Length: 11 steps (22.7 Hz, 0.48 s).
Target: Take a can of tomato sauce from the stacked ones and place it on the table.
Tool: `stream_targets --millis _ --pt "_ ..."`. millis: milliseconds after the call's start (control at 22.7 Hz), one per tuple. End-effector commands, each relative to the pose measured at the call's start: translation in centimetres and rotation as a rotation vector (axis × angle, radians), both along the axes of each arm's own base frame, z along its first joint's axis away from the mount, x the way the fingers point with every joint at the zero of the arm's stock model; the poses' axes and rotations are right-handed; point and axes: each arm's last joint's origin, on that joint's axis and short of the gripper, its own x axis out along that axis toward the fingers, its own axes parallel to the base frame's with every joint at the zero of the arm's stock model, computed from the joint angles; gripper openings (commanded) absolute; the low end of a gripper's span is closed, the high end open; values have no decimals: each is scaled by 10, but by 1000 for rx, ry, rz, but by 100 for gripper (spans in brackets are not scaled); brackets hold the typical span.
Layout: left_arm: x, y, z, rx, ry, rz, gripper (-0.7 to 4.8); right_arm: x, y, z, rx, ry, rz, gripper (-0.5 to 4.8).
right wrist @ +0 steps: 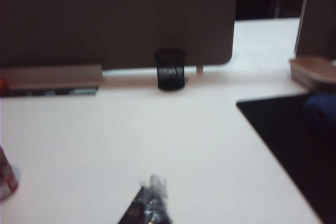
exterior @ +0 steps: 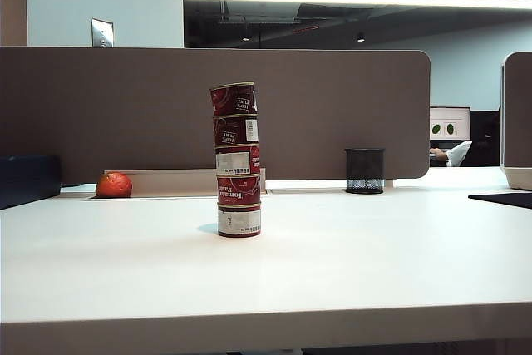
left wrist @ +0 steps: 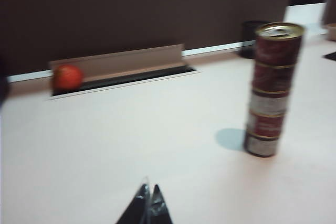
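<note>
five stacked ones (exterior: 237,160) stood centre frame on the worktop (exterior: 374,255), top can of tomato sauce (exterior: 233,99) untouched. left pincer (left wrist: 148,195) and right pincer (right wrist: 152,195) closed, empty, over bare surface.

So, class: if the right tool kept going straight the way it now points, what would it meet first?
Probably nothing close: the right tool, shut, points across bare white table. Farther along that line stands the black mesh pen cup before the brown partition, though depth is hard to judge.
</note>
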Motion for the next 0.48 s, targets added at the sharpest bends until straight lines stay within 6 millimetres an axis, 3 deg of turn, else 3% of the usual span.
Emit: stream_targets --millis 44,220,484 --pt "-2 -3 3 -2 -22 -127 -6 -6 0 26 0 -11 6 -1" --pt "-3 -6 4 0 -29 -213 -6 0 3 76 5 56 108 0" --pt "-3 -6 4 -2 -31 -214 -6 26 10 160 74 138 402 21"
